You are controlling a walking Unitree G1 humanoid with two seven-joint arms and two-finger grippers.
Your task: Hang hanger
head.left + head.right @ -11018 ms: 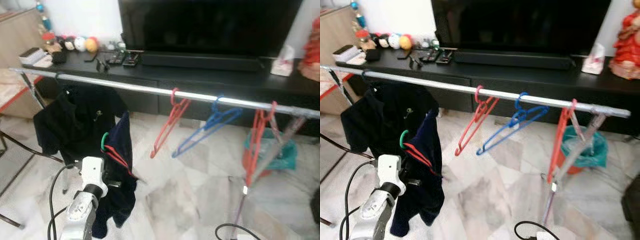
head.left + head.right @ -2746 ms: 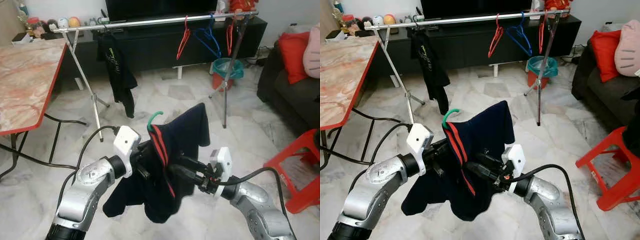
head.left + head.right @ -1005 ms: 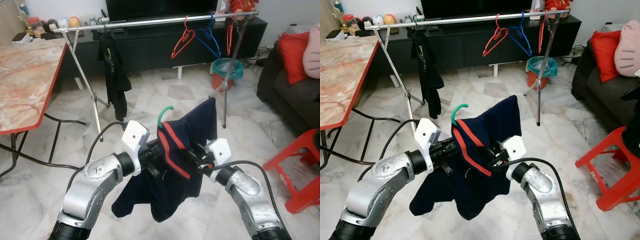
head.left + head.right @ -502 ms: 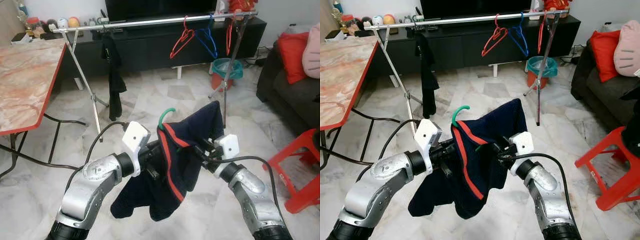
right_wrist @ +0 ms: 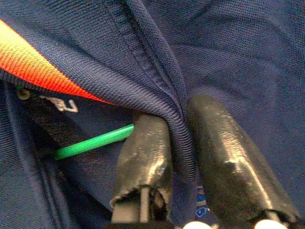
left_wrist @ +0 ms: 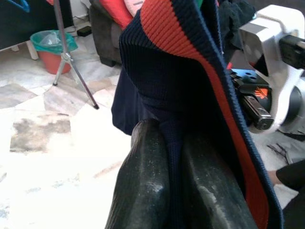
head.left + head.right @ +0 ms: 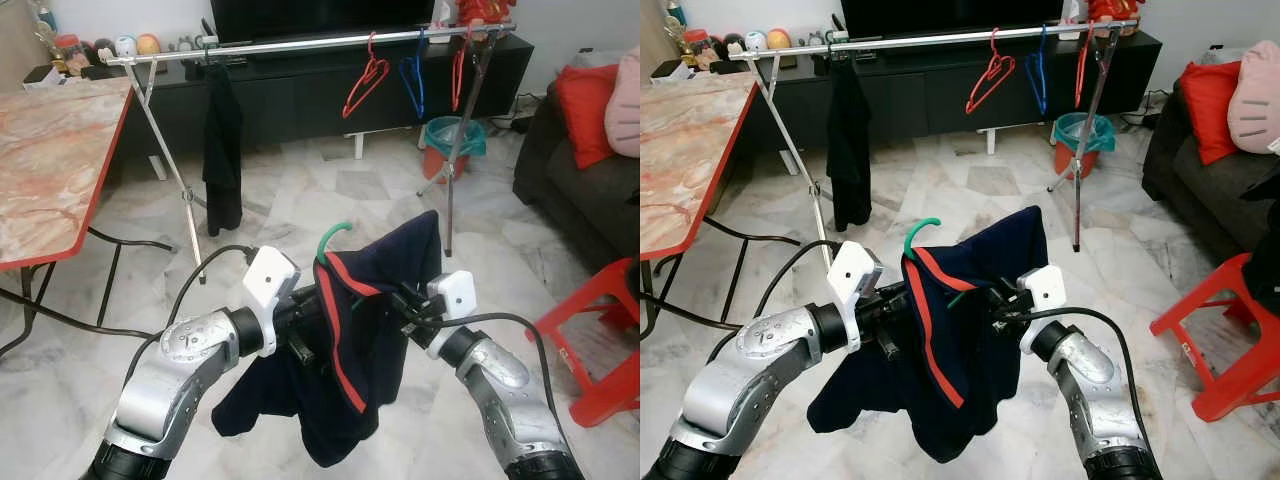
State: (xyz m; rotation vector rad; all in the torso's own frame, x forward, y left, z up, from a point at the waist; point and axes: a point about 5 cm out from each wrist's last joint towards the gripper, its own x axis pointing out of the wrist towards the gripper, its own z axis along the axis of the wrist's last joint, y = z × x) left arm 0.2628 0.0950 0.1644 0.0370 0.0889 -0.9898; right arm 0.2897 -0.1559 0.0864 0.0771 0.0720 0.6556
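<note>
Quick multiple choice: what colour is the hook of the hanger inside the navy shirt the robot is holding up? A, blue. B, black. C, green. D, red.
C: a green hanger hook curls up out of the collar of the navy shirt, which the left gripper and right gripper both pinch; the red and blue hangers hang back on the rail.

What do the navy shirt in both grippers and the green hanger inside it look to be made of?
Navy shirt with red stripe: fine-knit synthetic-looking jersey, matte, ribbed red trim at its edge. Green hanger: thin, smooth, glossy rod, probably plastic or coated wire. Left gripper and right gripper each pinch a fold of it.
</note>
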